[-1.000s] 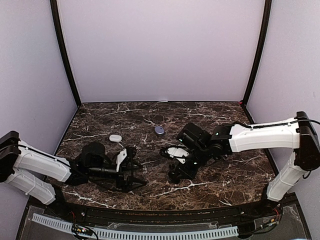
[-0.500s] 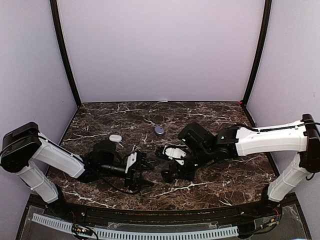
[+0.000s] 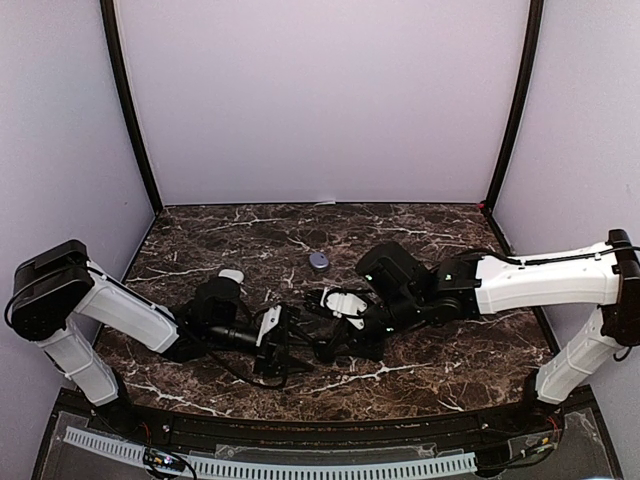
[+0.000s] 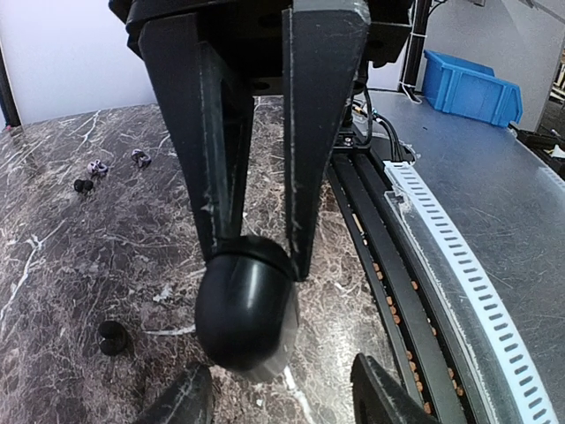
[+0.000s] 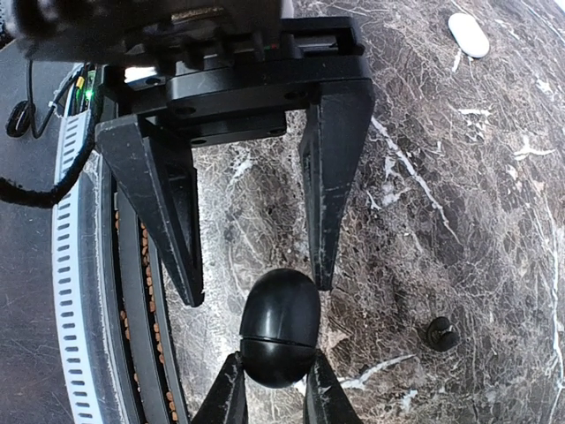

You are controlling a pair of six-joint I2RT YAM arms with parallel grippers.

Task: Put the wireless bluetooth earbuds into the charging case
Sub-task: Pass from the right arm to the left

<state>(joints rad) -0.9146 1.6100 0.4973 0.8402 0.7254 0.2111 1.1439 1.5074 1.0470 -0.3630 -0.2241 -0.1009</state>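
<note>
A black pebble-shaped charging case (image 5: 279, 325) hangs just above the marble, lid closed. My right gripper (image 5: 273, 364) is shut on its upper end. My left gripper (image 4: 282, 389) faces it head-on, open, and its fingers (image 5: 331, 194) flank the case's other end with a gap on at least one side. In the top view both grippers meet at the table's front middle, around the case (image 3: 322, 348). One black earbud (image 5: 441, 333) lies on the marble beside the case, also seen as a black bud (image 4: 111, 336). Small purple and black buds (image 4: 97, 168) lie farther off.
A white case (image 3: 231, 275) lies at the left middle, also visible in the right wrist view (image 5: 468, 34). A purple-blue case (image 3: 318, 260) sits at the centre back. The table's front rail and perforated white strip (image 4: 459, 265) run close by. A blue bin (image 4: 468, 84) stands off the table.
My left arm has swung right until its gripper reaches the case, and its jaws have narrowed. My right gripper has shifted slightly left, still holding the case.
</note>
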